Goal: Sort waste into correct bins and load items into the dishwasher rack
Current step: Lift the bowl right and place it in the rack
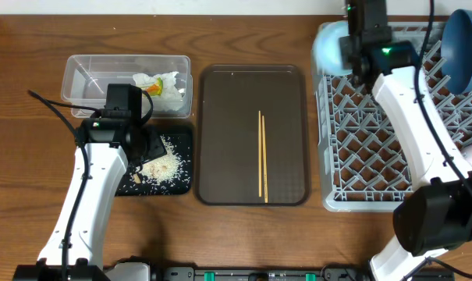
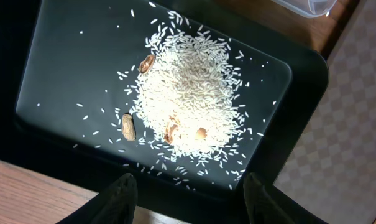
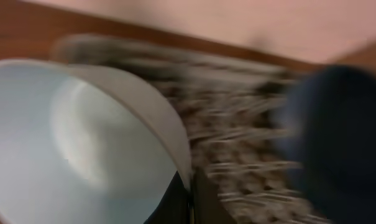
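Two chopsticks (image 1: 261, 156) lie side by side on the brown tray (image 1: 220, 117), not yet loaded. Left gripper (image 2: 191, 205) hangs released, jaws apart, over the black tray (image 2: 69, 56). Rice (image 2: 188, 93) is heaped at the tray's centre, with strays toward 9 o'clock. Clear tub (image 1: 87, 74), at the black tray's 12 o'clock, holds napkin (image 1: 167, 86) and wrapper (image 1: 150, 91), so dry waste is kept apart from food. Right gripper (image 3: 191, 202) is clenched on the bowl (image 3: 82, 137) rim at the rack's (image 1: 360, 148) 10 o'clock corner; wrist view blurred. The rim pinch probably lets the bowl stand on edge among the pegs. Plate (image 1: 463, 47) leans at 1 o'clock.
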Available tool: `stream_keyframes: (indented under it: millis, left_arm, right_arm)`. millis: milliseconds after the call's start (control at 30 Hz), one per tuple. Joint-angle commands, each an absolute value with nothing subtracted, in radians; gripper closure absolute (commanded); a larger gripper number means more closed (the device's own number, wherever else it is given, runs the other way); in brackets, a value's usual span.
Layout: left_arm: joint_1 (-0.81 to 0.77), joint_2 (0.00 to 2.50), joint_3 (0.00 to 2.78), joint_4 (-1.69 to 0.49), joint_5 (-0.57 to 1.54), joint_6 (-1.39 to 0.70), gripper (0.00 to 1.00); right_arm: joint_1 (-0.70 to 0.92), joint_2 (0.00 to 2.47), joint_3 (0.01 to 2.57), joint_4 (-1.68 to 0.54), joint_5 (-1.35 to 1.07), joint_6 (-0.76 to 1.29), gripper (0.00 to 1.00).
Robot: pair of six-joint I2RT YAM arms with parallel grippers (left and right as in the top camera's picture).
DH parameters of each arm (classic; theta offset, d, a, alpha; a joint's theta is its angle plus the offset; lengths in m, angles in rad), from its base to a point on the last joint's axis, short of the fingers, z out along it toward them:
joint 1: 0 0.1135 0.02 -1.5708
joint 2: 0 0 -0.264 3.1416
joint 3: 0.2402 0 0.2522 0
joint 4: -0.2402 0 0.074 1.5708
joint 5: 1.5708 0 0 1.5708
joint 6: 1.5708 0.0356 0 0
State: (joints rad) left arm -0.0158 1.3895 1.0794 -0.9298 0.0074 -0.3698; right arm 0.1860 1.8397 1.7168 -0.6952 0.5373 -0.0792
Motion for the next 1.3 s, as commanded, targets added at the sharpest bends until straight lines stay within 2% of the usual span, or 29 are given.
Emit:
stream_keyframes:
  millis: [0,433,733,1067,1267]
  left_arm:
    - [-0.012,1.391,1.084,-0.929,-0.008,-0.379,0.42]
    - [-0.012,1.391,1.084,-0.926,-0.008,-0.379,0.41]
    - [-0.012,1.391,1.084,-0.923,-0.008,-0.379,0.41]
    - [-0.012,1.391,1.084,-0.923,-0.008,-0.379,0.41]
    - [-0.012,1.391,1.084,-0.924,-0.008,-0.379,0.41]
  right_arm:
    - [0.159,1.857,1.718,-0.647,0.869,-0.166,0.99]
    - [0.057,1.949,1.716,-0.606,1.111,-0.139,0.99]
    - [0.036,2.051,1.716,-0.723,1.111,-0.041,0.99]
    - [0.081,2.070,1.713,-0.821,1.083,0.087,0.99]
    - [0.121,2.070,1.713,-0.895,0.917,0.120,0.98]
